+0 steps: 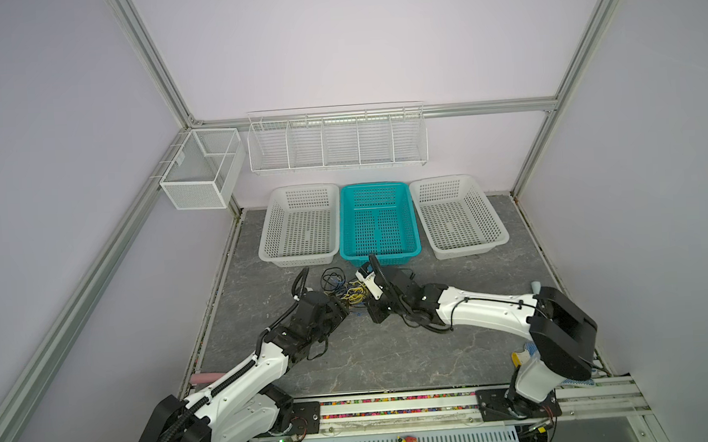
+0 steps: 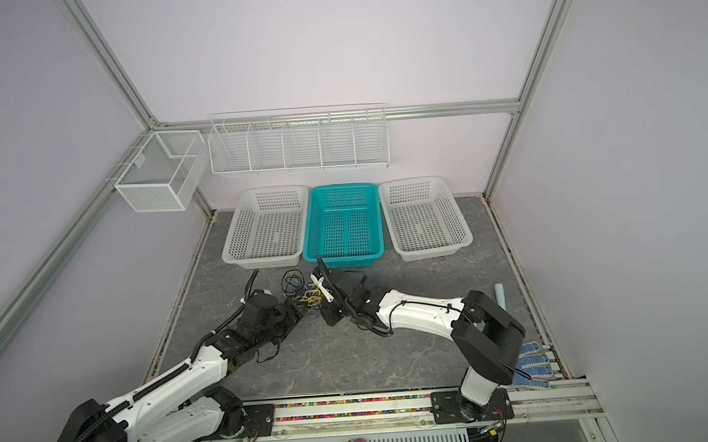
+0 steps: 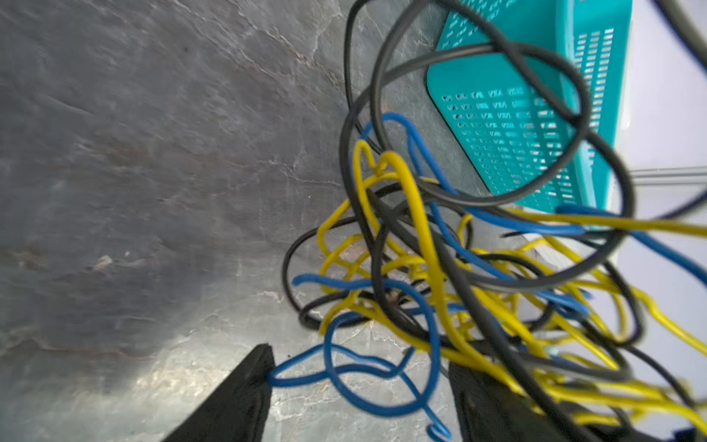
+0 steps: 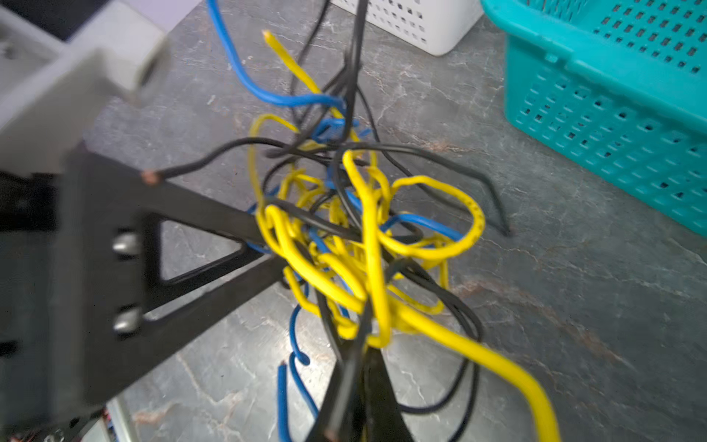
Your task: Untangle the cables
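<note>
Right wrist: right end effector pinches cables; left wrist: left end effector spread.

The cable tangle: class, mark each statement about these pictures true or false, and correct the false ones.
1. The cables lie inside the teal basket. False: they sit outside it, in front of its near wall.
2. The left gripper is open. True.
3. The right gripper is open too. False: it is shut on the cables.
4. The cables are yellow, black and blue, knotted together. True.
</note>
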